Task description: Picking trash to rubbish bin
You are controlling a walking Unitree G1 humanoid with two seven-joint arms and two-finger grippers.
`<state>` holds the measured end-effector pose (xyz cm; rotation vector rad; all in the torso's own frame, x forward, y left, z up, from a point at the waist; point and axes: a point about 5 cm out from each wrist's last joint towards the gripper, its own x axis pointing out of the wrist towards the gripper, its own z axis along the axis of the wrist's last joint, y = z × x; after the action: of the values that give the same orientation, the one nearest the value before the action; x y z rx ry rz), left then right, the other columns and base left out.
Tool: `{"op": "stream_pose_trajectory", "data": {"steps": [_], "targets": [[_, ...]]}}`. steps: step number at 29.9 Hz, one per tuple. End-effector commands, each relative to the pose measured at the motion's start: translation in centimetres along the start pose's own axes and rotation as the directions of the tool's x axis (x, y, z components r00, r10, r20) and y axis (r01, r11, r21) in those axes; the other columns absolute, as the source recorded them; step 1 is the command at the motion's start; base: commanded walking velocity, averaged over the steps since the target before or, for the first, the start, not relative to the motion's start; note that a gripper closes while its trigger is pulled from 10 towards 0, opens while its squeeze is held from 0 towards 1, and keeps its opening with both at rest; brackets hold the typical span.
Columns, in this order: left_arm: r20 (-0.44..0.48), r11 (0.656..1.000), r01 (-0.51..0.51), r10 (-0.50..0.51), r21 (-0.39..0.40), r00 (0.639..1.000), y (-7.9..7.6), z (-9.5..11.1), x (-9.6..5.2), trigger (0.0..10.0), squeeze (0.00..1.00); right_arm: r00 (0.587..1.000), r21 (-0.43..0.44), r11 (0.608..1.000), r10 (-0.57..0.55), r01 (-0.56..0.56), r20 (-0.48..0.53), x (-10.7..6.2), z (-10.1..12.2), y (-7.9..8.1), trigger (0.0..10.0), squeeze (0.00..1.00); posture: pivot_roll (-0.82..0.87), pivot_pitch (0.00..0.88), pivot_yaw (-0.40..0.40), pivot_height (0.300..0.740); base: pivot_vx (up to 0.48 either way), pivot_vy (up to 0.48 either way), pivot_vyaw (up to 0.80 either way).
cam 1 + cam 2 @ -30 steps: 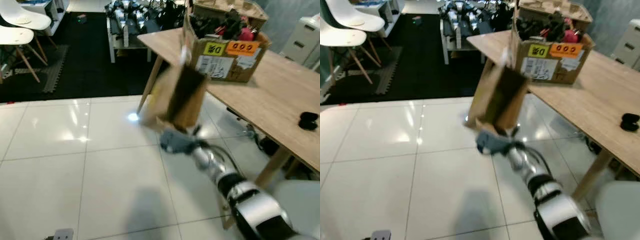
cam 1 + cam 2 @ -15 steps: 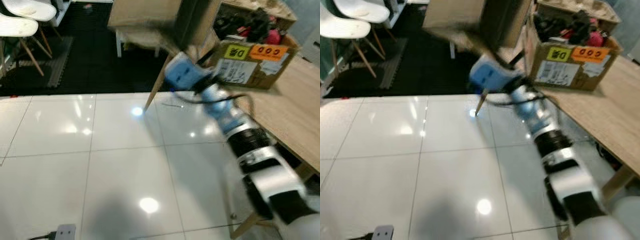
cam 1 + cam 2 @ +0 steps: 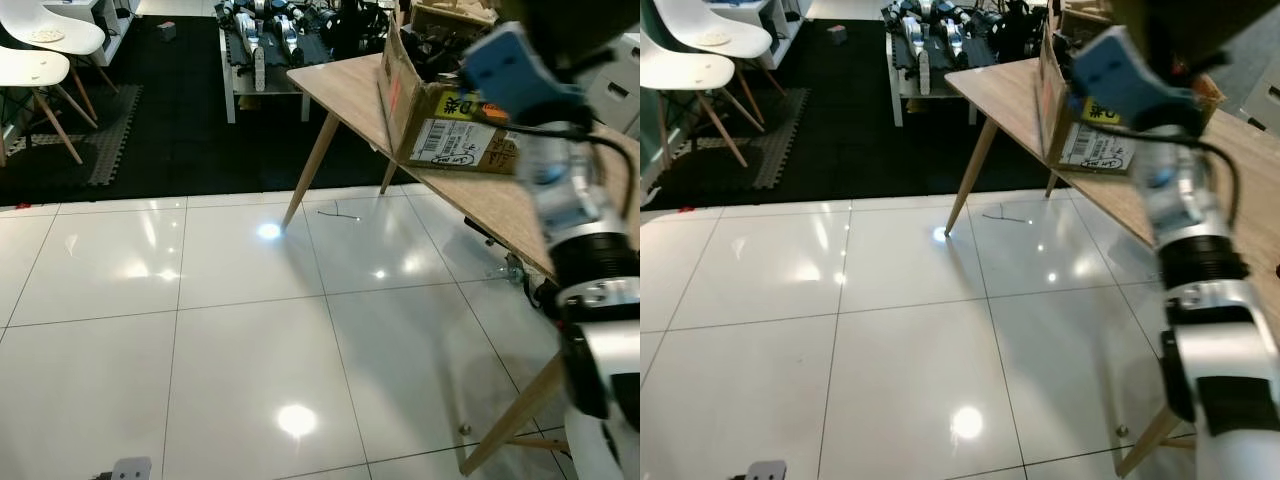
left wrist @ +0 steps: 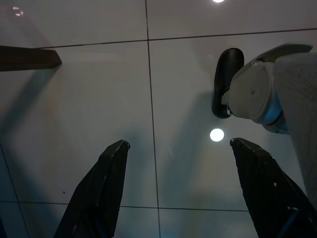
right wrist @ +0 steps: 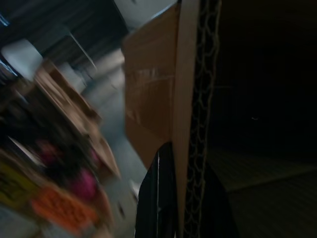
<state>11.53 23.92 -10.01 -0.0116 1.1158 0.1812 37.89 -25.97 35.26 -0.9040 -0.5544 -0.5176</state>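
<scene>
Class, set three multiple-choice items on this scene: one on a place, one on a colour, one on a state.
1. Where does the labelled cardboard box stand?
A on the wooden table
B on the floor
C on a chair

2. What colour are the chairs?
A black
B white
C red

3. How is the left claw?
A shut on a box
B shut on nothing
C open over the tiled floor

Key: 1 A, the box rests on the wooden table; 2 B, both seats are white; 3 C, its fingers stand apart above the tiled floor.
</scene>
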Motion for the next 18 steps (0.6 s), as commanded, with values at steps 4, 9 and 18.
{"op": "stream_pose_trajectory", "data": {"steps": [4,9,18], "targets": [[-0.039,1.000,0.015,-0.014,0.016,0.999,-0.4,-1.0,-0.1,10.0,0.00,0.951,0.177,0.981,-0.017,0.075,-0.307,0.0,-4.2,-1.4,10.0,0.00,0.04,0.072,-0.045,0.740,0.000,0.000,0.00],[-0.041,0.999,0.023,-0.022,0.033,0.999,-0.7,-1.0,-0.1,10.0,0.00,0.891,0.317,0.945,0.207,-0.076,-0.404,-1.5,-6.2,1.5,10.0,0.00,0.03,0.075,-0.049,0.740,0.000,0.000,0.00],[-0.043,0.999,0.036,-0.034,0.039,0.999,-0.9,-1.2,-0.1,10.0,0.00,0.844,0.390,0.908,0.327,-0.156,-0.425,-2.1,-5.8,3.8,10.0,0.00,0.03,0.085,-0.046,0.740,0.027,0.000,0.00]]}}
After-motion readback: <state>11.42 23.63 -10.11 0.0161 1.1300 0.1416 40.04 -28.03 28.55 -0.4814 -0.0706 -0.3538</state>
